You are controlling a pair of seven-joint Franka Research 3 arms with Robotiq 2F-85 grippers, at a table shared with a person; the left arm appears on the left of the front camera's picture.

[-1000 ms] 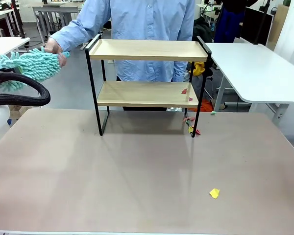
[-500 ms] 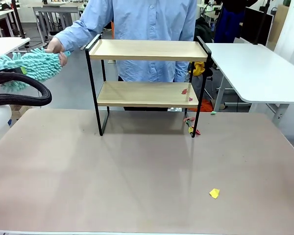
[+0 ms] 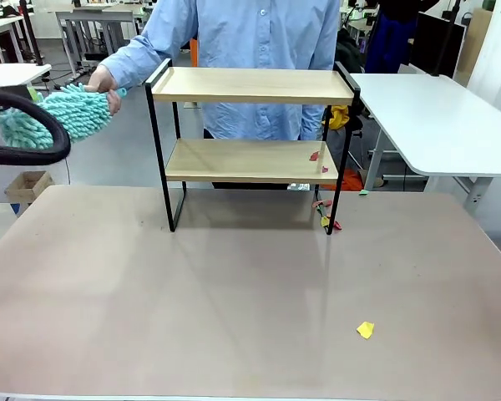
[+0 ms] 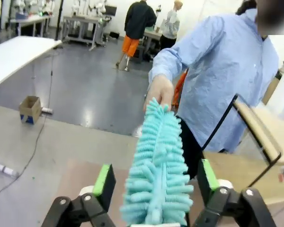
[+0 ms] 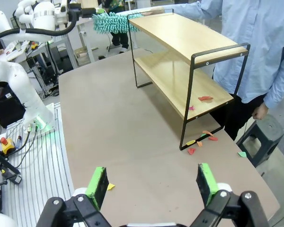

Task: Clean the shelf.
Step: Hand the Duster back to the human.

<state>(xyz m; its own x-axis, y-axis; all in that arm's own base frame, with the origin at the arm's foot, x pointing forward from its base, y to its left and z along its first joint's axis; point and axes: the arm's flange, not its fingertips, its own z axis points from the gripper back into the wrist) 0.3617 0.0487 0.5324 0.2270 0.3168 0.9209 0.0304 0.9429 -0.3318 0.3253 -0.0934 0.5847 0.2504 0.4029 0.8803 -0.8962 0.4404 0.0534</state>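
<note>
Shelf (image 3: 250, 146) upright at table's (image 3: 234, 301) far side, red scraps (image 3: 317, 155) on lower board, turquoise duster (image 4: 157, 175) in person's hand (image 4: 159, 90) between spread left gripper (image 4: 156, 182) pads, untouched; right gripper (image 5: 151, 182) wide open above tabletop.

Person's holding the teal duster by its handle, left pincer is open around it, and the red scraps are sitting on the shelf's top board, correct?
Not quite: the red scraps lie on the lower board of the shelf, as the front view shows. The rest holds: the person's hand holds the teal duster, left pincer open around it.
</note>
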